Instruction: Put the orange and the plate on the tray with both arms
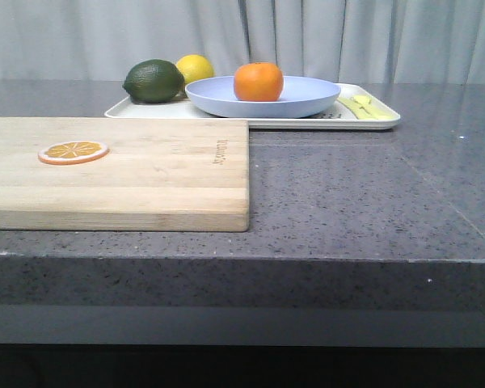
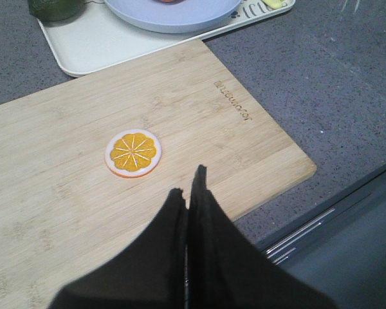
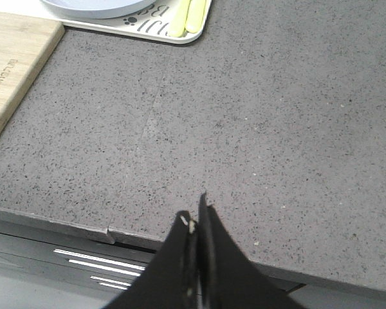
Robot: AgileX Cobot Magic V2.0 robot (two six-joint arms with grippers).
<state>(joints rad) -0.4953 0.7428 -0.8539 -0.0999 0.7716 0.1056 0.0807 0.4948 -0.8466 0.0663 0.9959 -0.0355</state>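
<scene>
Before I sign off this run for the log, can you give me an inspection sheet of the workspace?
Surface: dark speckled stone countertop, seam visible in the right wrist view.
Job's things: orange sits in the plate; plate rests on the tray.
Clutter: lime and lemon on the tray's left; pale yellow utensil on its right; orange slice on the wooden cutting board.
Grippers: left gripper shut, empty, above the board; right gripper shut, empty, above the countertop edge.
Cables: nothing seen.
Surroundings: grey curtain behind.
</scene>
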